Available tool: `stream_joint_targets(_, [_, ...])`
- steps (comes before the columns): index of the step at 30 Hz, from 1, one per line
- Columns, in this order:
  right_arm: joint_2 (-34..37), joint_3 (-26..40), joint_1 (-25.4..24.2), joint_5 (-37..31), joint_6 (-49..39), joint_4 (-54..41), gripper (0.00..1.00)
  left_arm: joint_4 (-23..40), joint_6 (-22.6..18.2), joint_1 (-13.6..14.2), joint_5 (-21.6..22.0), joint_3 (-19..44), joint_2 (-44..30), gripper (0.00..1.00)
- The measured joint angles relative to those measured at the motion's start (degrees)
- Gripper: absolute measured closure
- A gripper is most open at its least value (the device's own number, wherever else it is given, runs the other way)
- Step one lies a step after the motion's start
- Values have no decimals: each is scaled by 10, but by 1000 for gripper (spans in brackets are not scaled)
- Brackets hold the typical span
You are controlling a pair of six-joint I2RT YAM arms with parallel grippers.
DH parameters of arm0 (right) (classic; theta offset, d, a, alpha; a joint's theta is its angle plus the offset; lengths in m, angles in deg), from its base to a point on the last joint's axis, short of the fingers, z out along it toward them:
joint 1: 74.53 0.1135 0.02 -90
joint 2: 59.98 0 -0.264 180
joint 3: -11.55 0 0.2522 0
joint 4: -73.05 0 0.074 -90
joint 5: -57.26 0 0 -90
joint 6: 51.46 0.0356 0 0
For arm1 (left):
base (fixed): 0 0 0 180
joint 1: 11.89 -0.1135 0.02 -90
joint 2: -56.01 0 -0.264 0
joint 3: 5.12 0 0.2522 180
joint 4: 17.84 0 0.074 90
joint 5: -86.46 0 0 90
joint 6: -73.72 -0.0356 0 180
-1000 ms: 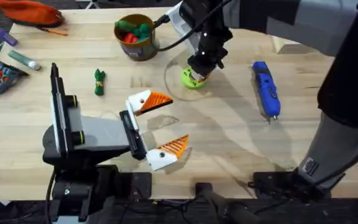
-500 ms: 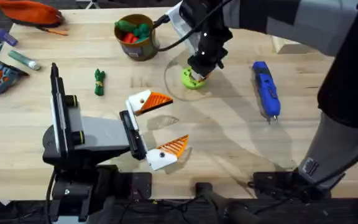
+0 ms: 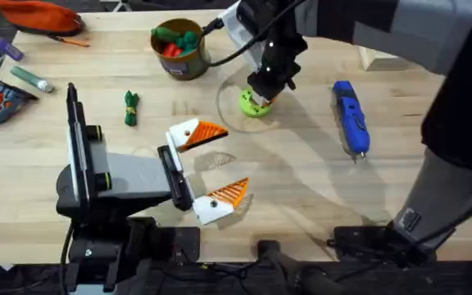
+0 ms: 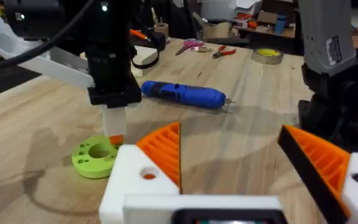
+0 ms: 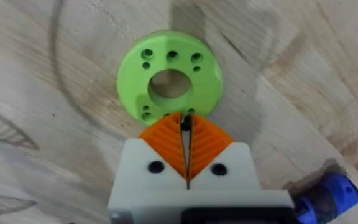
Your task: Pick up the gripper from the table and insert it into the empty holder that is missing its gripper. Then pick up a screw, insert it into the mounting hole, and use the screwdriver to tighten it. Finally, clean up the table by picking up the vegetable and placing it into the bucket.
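Note:
My right gripper [image 3: 259, 95] [image 5: 185, 122] stands over the rim of a lime-green disc [image 3: 252, 105] [image 5: 169, 76]. It is shut, with a small dark screw [image 5: 186, 122] pinched at its tips. My left gripper [image 3: 236, 158] [image 4: 232, 130] rests open near the table's front. The far white holder [image 3: 183, 133] [image 4: 135, 180] carries the orange ribbed gripper [image 3: 210, 130] [image 4: 165, 149], and orange shows through its mounting hole [image 4: 148, 175]. The blue screwdriver [image 3: 351, 117] [image 4: 184, 93] lies to the right of the disc. The dark green vegetable [image 3: 131, 107] lies left of the holder. The tan bucket [image 3: 188, 65] stands at the back.
Red and green toy pieces [image 3: 174, 41] sit in the bucket. An orange pouch [image 3: 39, 15], markers [image 3: 29, 78] and a small patterned object [image 3: 2, 102] lie at the far left. A wooden block [image 3: 377, 57] sits at the back right. The right arm's base [image 4: 337, 74] rises close by.

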Motion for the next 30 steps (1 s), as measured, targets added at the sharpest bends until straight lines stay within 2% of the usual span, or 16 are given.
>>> stream_joint_targets(8, [-44,0,0,0,0,-1,995,0,0,0,0,0,0,13])
stream_joint_targets(21, [-75,1,0,0,0,-25,995,0,0,0,0,0,0,14])
stream_joint_targets(30, [-169,37,0,0,4,-51,995,0,0,0,0,0,0,13])
